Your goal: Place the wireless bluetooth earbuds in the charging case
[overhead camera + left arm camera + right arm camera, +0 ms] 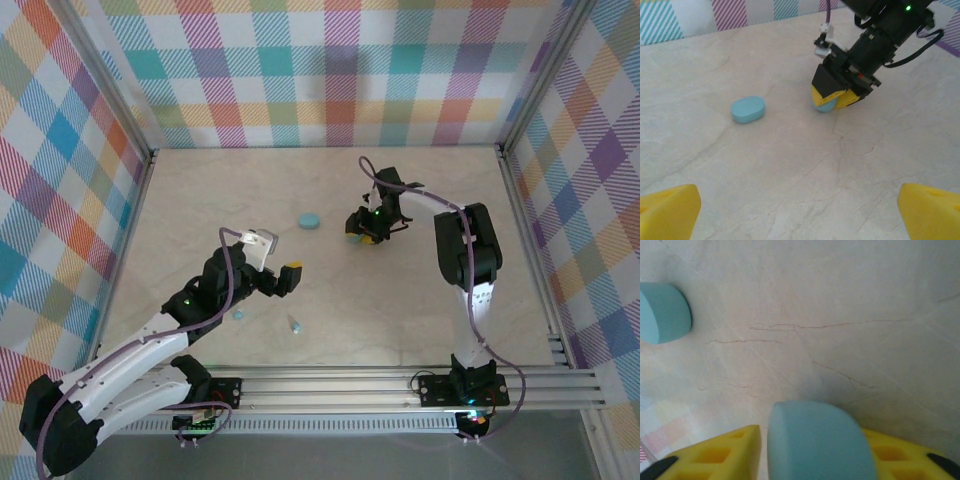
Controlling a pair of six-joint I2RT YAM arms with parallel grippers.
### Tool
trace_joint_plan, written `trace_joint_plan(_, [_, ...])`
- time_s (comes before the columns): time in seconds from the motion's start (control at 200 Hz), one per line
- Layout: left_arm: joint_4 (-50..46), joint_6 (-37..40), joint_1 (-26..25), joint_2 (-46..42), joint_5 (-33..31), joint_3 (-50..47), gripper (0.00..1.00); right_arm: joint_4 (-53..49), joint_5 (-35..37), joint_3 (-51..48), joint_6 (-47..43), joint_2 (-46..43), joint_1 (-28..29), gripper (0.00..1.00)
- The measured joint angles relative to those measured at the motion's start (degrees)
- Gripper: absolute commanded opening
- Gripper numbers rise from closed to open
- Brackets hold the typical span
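A light-blue oval charging case [815, 440] stands on edge between the yellow fingers of my right gripper [807, 450]. A narrow gap shows between the left finger [725, 452] and the case, so the jaws are loose around it. From above, that right gripper [362, 236] is low over the table's middle right. A second light-blue case [309, 220] lies flat to its left. Two tiny light-blue earbuds [238, 314] [295, 324] lie near the front. My left gripper [277, 258] hovers wide open and holds nothing, behind the earbuds.
The surface is a beige marbled table [420, 320] walled by plaid panels [330, 70]. An aluminium rail [400, 385] runs along the near edge. In the left wrist view, the flat case [747, 109] lies left of the right gripper [832, 100].
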Motion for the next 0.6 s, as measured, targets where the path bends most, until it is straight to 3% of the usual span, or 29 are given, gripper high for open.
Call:
trace_joint_plan(0.325, [-0.3, -0.2, 0.3, 1.7, -0.1, 0.1, 1.0, 0.2, 4.9, -4.1, -0.4, -4.2, 0.2, 0.59])
trace_joint_plan(0.6, [-3.0, -0.3, 0.4, -0.6, -1.3, 0.1, 1.0, -0.5, 9.7, -10.1, -0.5, -13.4, 0.1, 0.56])
